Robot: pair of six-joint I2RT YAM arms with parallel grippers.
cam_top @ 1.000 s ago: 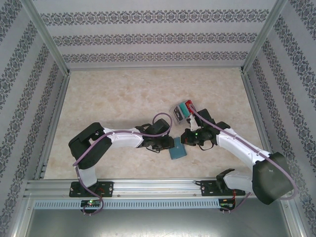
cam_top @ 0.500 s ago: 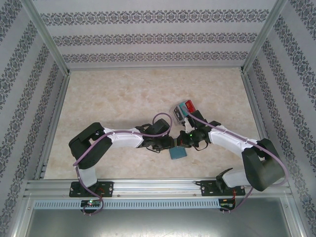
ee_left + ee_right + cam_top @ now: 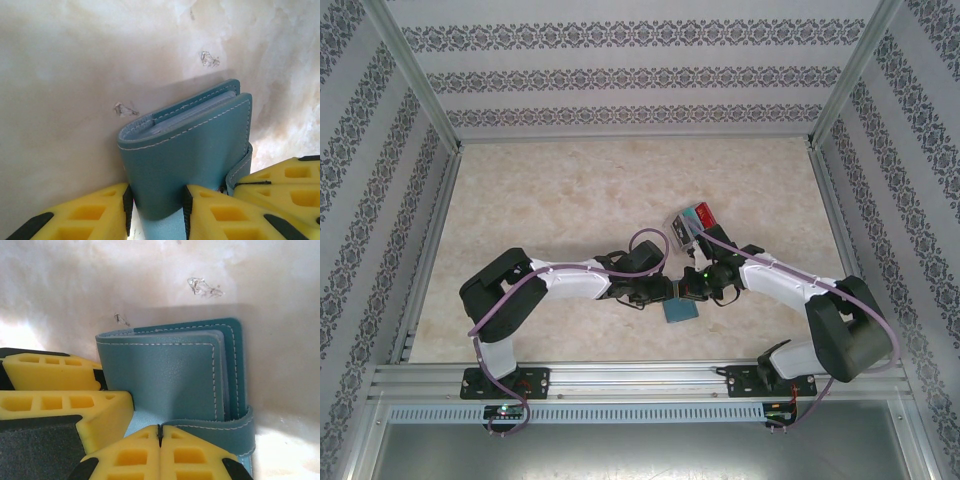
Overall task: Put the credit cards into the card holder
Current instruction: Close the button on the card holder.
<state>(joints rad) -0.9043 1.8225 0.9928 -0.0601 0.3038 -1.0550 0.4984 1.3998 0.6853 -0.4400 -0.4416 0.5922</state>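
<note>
While the left gripper [image 3: 155,212] pinches the holder [image 3: 160,375] and the right gripper [image 3: 159,436] has its jaws pressed together at the tab [image 3: 215,429], opening seems the step in hand, so next the flap must lift before the cards [image 3: 698,217], just beyond the holder, can enter.

right gripper [image 3: 689,289]: one second ago up and right of the card holder [image 3: 680,311], apart from it; now at its far edge, touching, just beside the left gripper [image 3: 662,293].
right arm elbow: drawn in toward the card holder.
last half second: only a small further elbow pull-in.
</note>
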